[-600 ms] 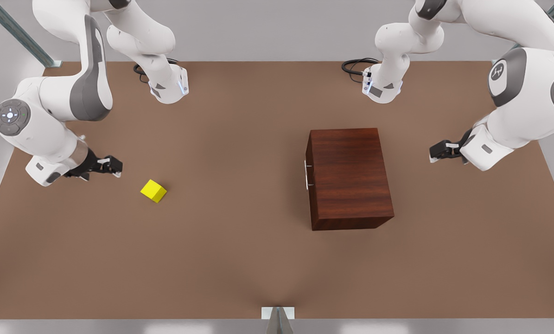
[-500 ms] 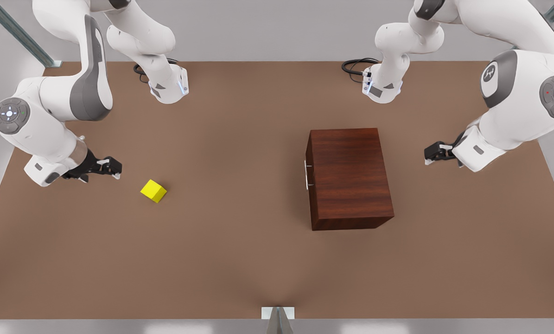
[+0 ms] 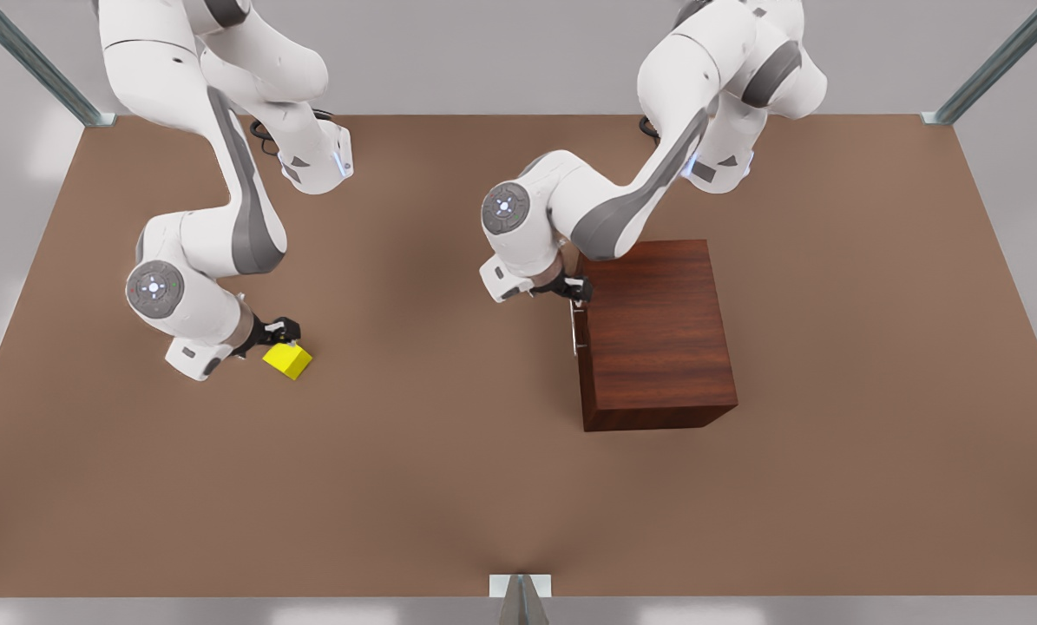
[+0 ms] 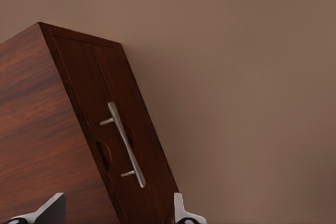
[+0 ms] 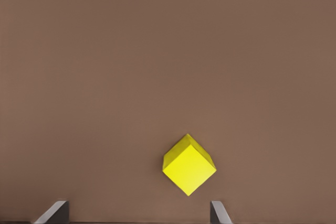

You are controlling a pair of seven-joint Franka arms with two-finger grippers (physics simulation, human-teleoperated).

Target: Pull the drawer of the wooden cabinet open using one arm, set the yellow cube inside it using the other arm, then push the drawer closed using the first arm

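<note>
The wooden cabinet [image 3: 657, 338] stands on the brown table at the front view's right. Its drawer [image 4: 113, 145] sits flush and shut, and the silver handle [image 3: 575, 325] faces the front view's left. My left gripper [image 3: 577, 289] hovers at the cabinet's upper handle-side corner, open. In the left wrist view the handle [image 4: 126, 144] lies just ahead of that gripper [image 4: 118, 211], untouched. The yellow cube [image 3: 291, 360] rests on the table at the front view's left. My right gripper [image 3: 279, 334] hangs open right above and beside it. The cube [image 5: 189, 164] lies ahead of the right gripper [image 5: 139, 211], nearer one finger.
Both arm bases [image 3: 317, 165] [image 3: 716, 169] with black cables stand at the table's far edge. A small grey mount [image 3: 520, 590] sits at the near edge. Metal struts [image 3: 36, 65] rise at the back corners. Bare tabletop stretches between cube and cabinet.
The left arm swung from beyond the cabinet's far side over to its handle side. The right arm moved in toward the cube and now hangs over it. Cube and cabinet have not moved.
</note>
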